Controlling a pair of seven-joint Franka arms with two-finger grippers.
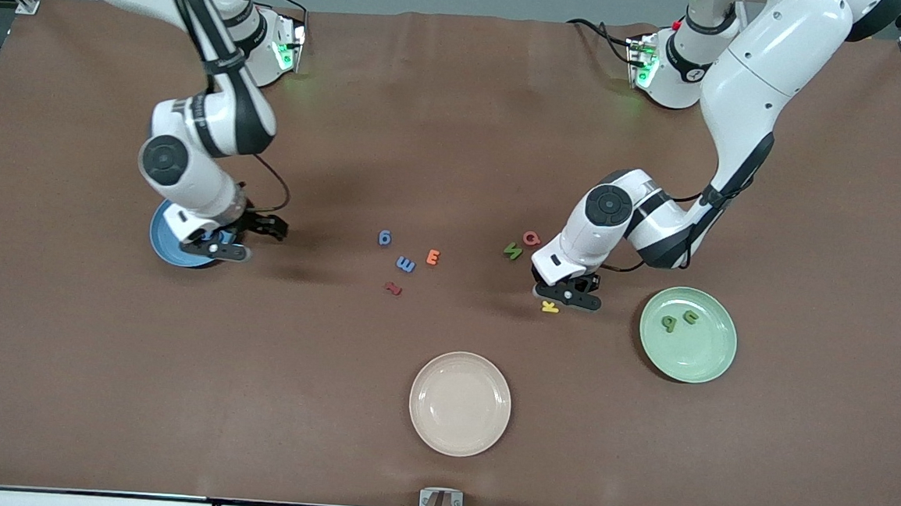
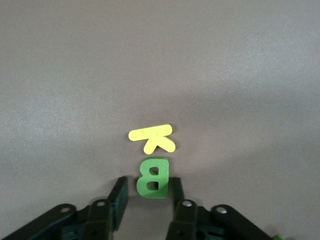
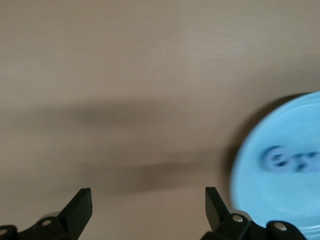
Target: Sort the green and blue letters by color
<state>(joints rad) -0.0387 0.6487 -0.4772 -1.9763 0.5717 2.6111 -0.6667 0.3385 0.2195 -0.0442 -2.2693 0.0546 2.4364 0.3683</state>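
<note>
Front view: left gripper low at the table, near the yellow K, beside the green plate; that plate holds two green letters. Right gripper over the blue plate.

Left wrist view: fingers closing around a green B just beside the K. Step, judged: picking green; next, lift clear of the K and carry to the green plate.

Right wrist view: fingers spread wide, empty; a blue letter lies in the blue plate.
</note>
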